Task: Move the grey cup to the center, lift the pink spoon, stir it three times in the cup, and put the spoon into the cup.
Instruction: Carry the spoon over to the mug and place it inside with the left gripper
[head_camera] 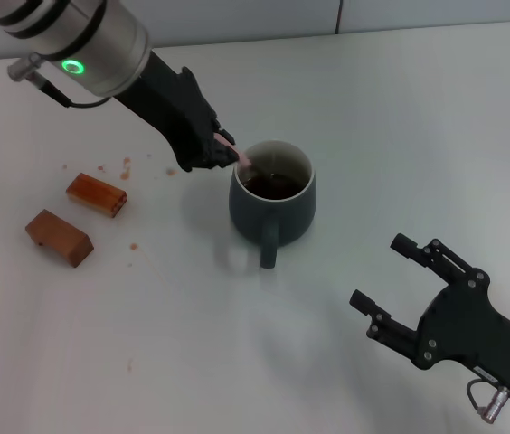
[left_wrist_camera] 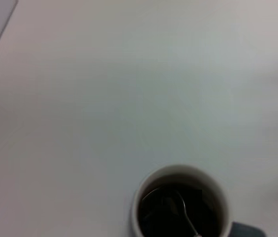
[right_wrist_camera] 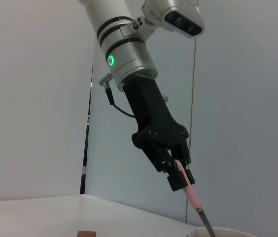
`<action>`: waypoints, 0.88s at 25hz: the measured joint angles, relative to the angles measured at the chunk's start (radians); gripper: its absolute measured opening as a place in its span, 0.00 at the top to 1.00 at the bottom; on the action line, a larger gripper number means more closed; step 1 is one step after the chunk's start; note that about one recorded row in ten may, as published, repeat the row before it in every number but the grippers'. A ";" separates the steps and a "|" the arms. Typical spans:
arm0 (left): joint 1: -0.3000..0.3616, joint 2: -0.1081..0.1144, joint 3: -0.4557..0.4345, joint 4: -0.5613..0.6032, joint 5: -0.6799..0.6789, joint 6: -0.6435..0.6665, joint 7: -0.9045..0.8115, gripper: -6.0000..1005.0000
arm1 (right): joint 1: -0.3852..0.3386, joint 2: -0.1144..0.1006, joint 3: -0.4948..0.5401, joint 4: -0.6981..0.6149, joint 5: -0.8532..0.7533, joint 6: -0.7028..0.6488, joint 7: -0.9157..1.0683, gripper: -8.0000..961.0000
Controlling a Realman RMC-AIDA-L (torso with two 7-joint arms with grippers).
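Note:
The grey cup (head_camera: 273, 201) stands near the table's middle, handle toward me, dark liquid inside. My left gripper (head_camera: 223, 149) is just beside the cup's left rim, shut on the pink spoon (head_camera: 243, 156) by its pink handle. In the right wrist view the left gripper (right_wrist_camera: 179, 175) holds the pink spoon (right_wrist_camera: 191, 195) slanting down into the grey cup (right_wrist_camera: 227, 231). The left wrist view shows the grey cup (left_wrist_camera: 181, 174) from above with the spoon's metal bowl (left_wrist_camera: 171, 203) in the liquid. My right gripper (head_camera: 391, 276) rests open at the lower right, apart from the cup.
Two brown rectangular blocks (head_camera: 97, 194) (head_camera: 59, 237) lie on the white table's left side, with crumbs scattered near them. The table's back edge (head_camera: 345, 32) runs along the far side.

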 joint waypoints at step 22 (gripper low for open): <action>0.001 0.000 0.031 0.058 0.038 -0.002 -0.042 0.86 | 0.006 0.002 0.000 0.000 0.003 -0.004 0.000 0.18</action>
